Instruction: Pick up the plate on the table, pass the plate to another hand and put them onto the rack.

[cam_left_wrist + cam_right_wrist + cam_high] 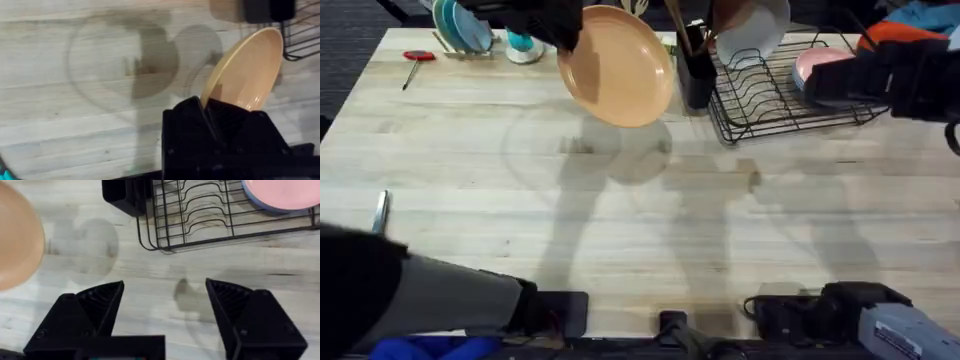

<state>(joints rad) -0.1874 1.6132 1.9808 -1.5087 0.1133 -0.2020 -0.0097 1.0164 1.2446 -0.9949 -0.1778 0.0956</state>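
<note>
The orange-tan plate [617, 65] hangs tilted in the air above the far middle of the table [620, 220]. My left gripper [565, 35] is shut on its rim. In the left wrist view the plate [247, 70] rises from between the black fingers of that gripper [210, 107]. My right gripper [165, 286] is open and holds nothing. It hovers over bare wood in front of the black wire rack [200, 215], with the plate [17, 235] off to one side. From overhead this gripper [840, 85] is dark, by the rack [770, 95] at the far right.
A pink plate [817, 62] lies in the rack's right part, and a white bowl [755, 25] sits at its back. A black utensil holder [695, 70] stands left of the rack. A wooden stand with blue plates [460, 28] and a red tool [417, 57] are at the far left.
</note>
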